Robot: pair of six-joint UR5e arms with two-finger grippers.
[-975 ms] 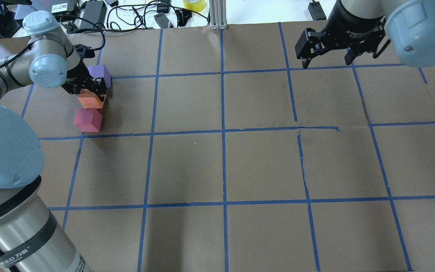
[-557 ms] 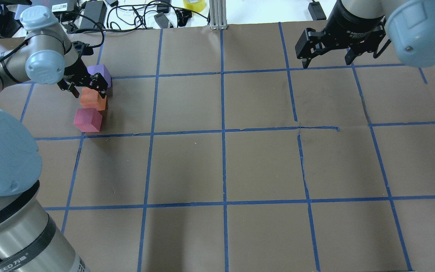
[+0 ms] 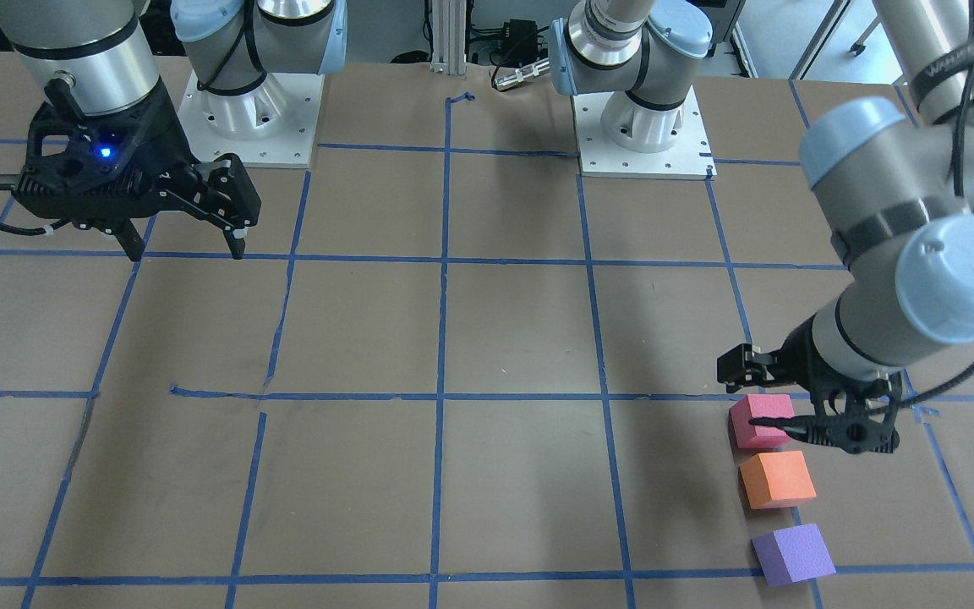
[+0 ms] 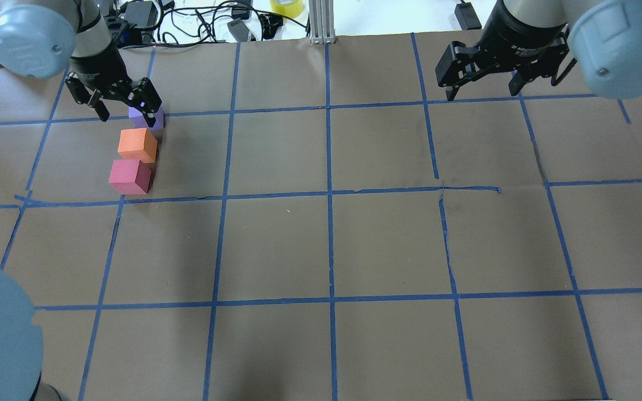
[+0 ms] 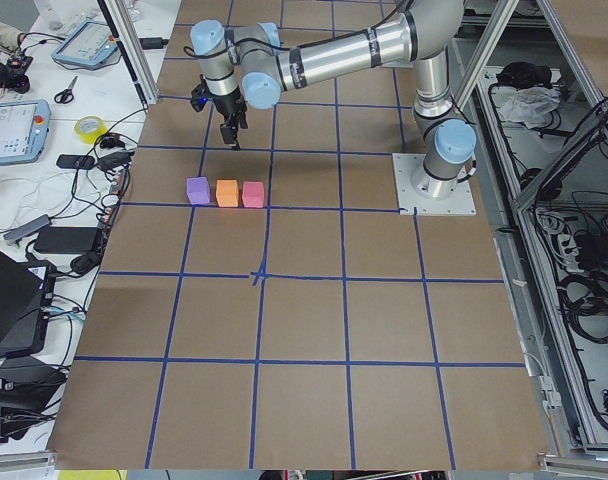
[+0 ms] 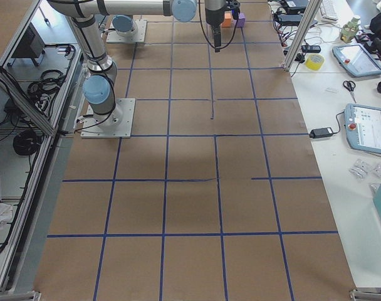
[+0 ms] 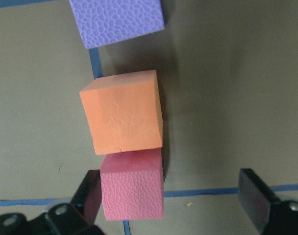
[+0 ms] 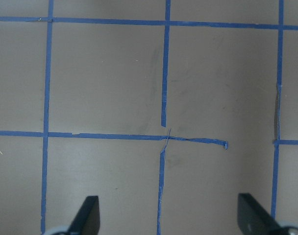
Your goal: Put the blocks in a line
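Counted three blocks on the table [image 4: 388, 245], all on the robot's left side toward the far edge, well clear of the middle. Found them in one short row running away from the robot: red block [image 3: 759, 420] nearest its base, orange block [image 3: 777, 480] in the middle, purple block [image 3: 793, 554] farthest out, right by a line of blue tape [image 4: 276, 110]. Saw orange and red packed tight, corners slightly off square in the left wrist view; could not tell whether touching or just a hair apart. Noted a thin gap between orange and purple. Caught the left end effector [image 4: 127, 114] hanging above the row, spread wide, gripping nothing, pointed down at the table. Picked out, from the left wrist camera, the red block low in the frame just inside one finger [image 7: 89, 193], with the other finger well off to the side over bare table. Spotted the right end effector [image 4: 482, 89] far across on the robot's right, also spread wide and empty, held over bare table and tape lines, nowhere near the blocks.
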